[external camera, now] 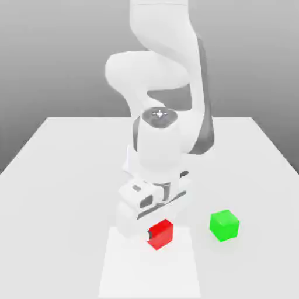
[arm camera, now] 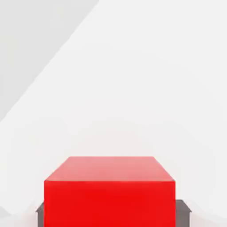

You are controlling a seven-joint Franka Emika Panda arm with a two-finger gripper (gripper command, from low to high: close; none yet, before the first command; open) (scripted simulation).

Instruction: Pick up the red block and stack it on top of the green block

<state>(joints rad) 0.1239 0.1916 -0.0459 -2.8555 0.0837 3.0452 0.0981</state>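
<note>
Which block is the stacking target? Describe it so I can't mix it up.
Start at the white table and find the arm's claw near its front edge. Toward the exterior view's right sits the green block, standing free. The red block is at the claw.

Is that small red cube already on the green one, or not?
Not yet. The red cube sits on the white table, beside the green cube.

A plain white table carried two cubes; the red block sat near its front edge, and the green block rested apart from it, toward the exterior view's right; both stood flat on the surface.
</note>
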